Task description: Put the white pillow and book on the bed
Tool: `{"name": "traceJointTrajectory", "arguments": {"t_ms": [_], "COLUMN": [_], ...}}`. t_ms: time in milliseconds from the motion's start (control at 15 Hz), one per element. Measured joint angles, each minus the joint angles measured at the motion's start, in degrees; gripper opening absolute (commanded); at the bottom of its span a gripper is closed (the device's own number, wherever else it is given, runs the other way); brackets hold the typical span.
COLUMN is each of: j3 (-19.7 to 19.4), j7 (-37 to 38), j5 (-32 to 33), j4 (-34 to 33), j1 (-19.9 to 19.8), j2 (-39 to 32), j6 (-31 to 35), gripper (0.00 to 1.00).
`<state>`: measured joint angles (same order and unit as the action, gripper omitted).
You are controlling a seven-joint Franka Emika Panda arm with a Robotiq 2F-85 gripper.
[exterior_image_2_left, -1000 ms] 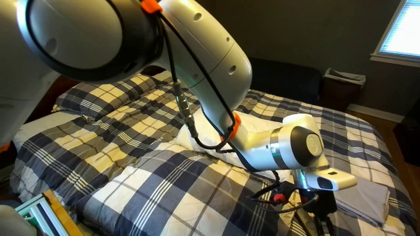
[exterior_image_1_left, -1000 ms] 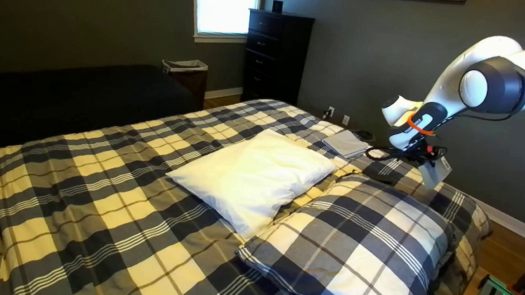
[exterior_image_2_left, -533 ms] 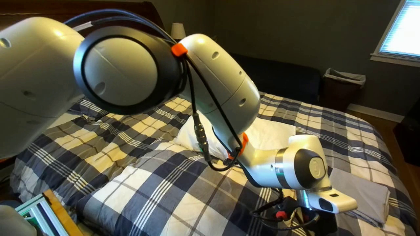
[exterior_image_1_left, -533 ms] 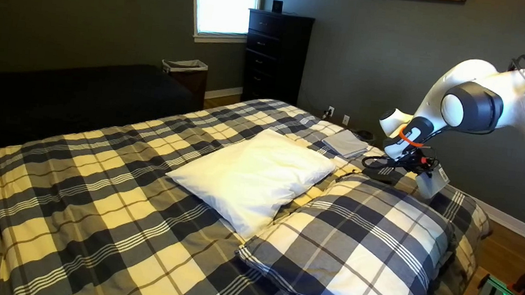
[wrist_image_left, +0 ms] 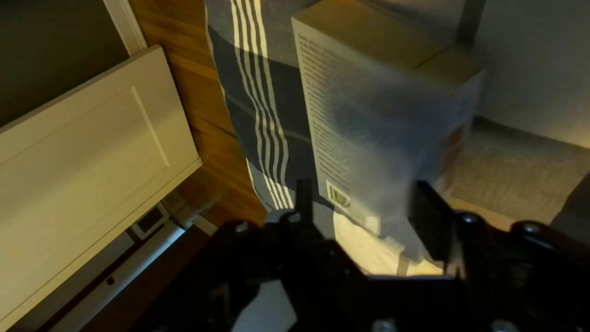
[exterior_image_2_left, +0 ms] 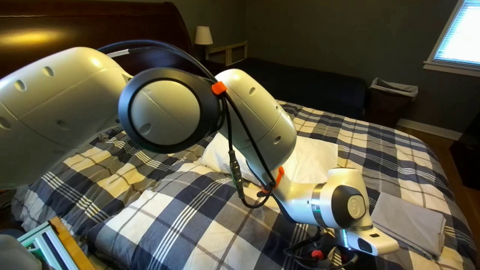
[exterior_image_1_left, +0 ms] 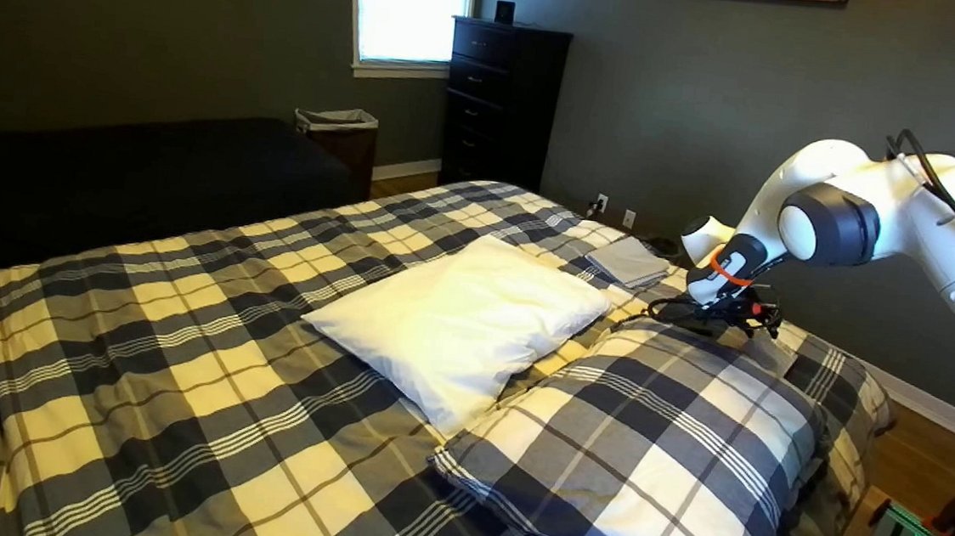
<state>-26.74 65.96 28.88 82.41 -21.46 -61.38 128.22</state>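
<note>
The white pillow (exterior_image_1_left: 465,318) lies flat on the plaid bed (exterior_image_1_left: 136,377); the arm partly hides it in an exterior view (exterior_image_2_left: 313,159). The book (wrist_image_left: 368,120) shows its printed back cover, barcode and page edges, against plaid cloth. In an exterior view it is a pale grey shape (exterior_image_1_left: 771,356) just behind the plaid pillow, low at the bed surface. My gripper (wrist_image_left: 362,191) is right at the book, fingers wide apart; the right finger overlaps the spine side, with a gap at the left finger. Whether that finger touches the book cannot be told.
A navy, yellow and white plaid pillow (exterior_image_1_left: 642,451) lies between the white pillow and the robot base. A folded grey cloth (exterior_image_1_left: 627,261) lies near the bed's far edge. The bed edge and wooden floor (wrist_image_left: 221,133) border the book's side.
The arm has come down. The book, earlier hanging under the gripper above the bed, is now lower, at the bed surface behind the plaid pillow. The white pillow has not moved.
</note>
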Motion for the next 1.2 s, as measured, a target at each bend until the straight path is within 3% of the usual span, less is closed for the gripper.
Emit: {"name": "traceJointTrajectory", "arguments": {"t_ms": [133,467,1200], "j3": [-1.5,-3.4,-3.2], "j7": [0.0,-0.1,-9.1], "j5": [-0.6,-0.4,-4.7], "j4": [-0.3,2.5,13.4], "j1": [0.7,1.4,2.5], "j2": [0.7,8.6,26.3], "j6": [1.0,5.4,4.9], "gripper": [1.0,1.0,1.0]}}
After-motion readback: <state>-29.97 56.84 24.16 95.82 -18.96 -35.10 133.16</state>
